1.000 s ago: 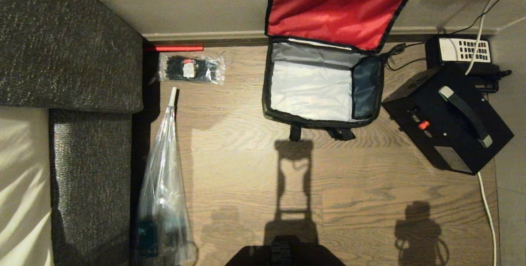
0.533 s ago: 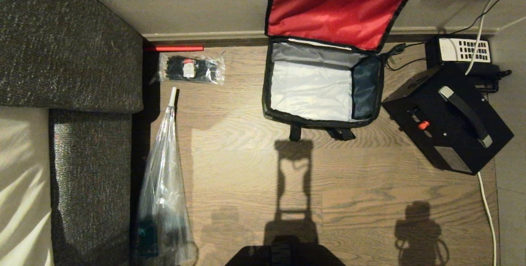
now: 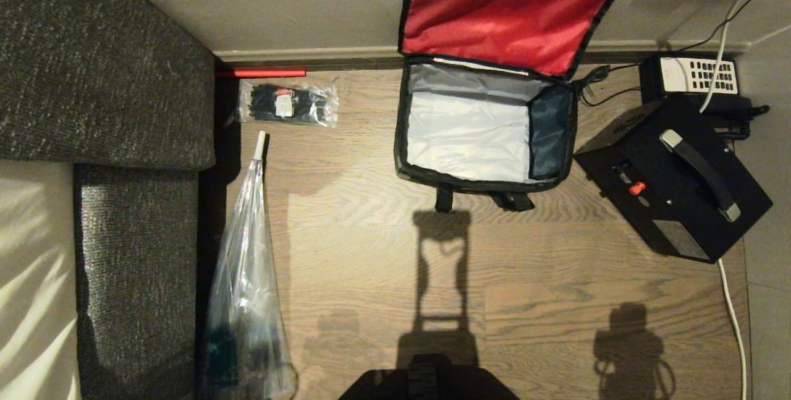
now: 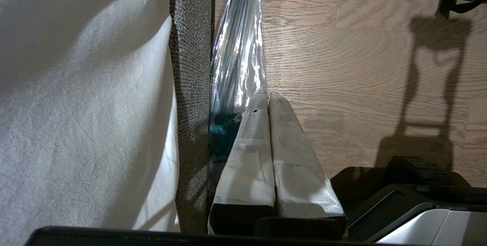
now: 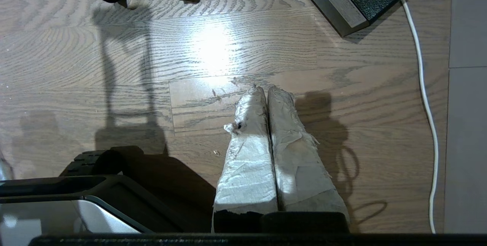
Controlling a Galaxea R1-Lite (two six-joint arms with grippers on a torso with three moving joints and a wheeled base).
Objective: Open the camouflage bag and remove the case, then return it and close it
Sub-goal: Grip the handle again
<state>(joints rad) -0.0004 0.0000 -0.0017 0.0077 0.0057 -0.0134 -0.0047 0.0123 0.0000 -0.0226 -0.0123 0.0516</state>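
The camouflage bag lies open on the wood floor by the far wall, its red-lined lid leaning back against the wall and its pale grey inside bare. The case, a black box with a grey handle and a small red button, rests on the floor just right of the bag; one of its corners shows in the right wrist view. Neither arm appears in the head view. My left gripper hangs shut and holds nothing near the sofa's edge. My right gripper is also shut and holds nothing, over bare floor.
A grey sofa fills the left side. A clear plastic-wrapped bundle lies along it, and a packet of black cable ties sits near the wall. A black telephone and a white cable are at the right.
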